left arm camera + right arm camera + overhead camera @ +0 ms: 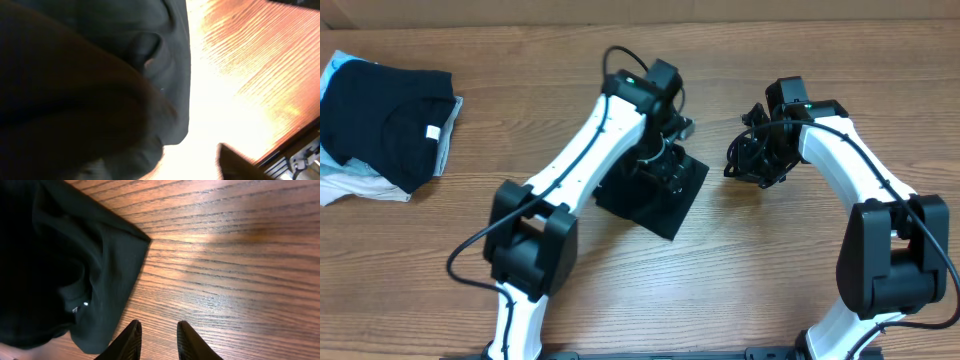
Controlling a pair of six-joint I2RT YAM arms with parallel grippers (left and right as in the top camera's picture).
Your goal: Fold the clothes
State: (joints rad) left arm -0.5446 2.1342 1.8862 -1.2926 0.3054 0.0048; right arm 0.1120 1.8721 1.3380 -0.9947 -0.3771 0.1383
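A black T-shirt, loosely bunched, lies in the middle of the wooden table. My left gripper hangs right over its far edge. In the left wrist view the dark cloth fills the left side and hides one finger. The other fingertip stands far out at the lower right, so the jaws are open. My right gripper is just right of the shirt. Its fingers stand a little apart over bare wood, open and holding nothing, with the shirt's corner to their left.
At the far left lies a folded black T-shirt with a white neck label, on top of lighter clothes. The table's far edge runs along the top.
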